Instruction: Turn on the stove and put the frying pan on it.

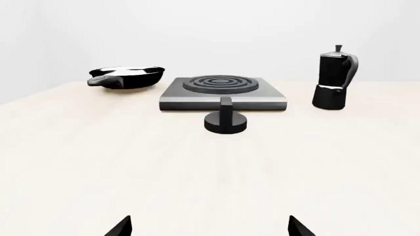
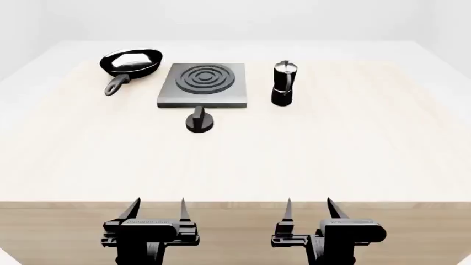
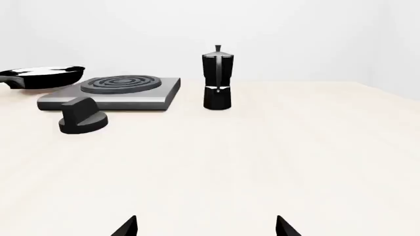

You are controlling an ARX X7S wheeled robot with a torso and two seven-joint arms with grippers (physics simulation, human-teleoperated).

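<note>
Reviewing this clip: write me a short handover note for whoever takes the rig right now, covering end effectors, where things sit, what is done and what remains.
Left end effector: open, empty, at the near table edge.
Right end effector: open, empty, at the near table edge.
Stove: far centre of the table, burner rings bare; its knob sits at the near side, untouched. Whether it is on cannot be told.
Frying pan: on the table left of the stove, apart from it, handle pointing toward the robot.
Moka pot: upright, right of the stove.
Done: nothing visible.
Left: turn the knob, then grasp the pan and set it on the burner.
</note>
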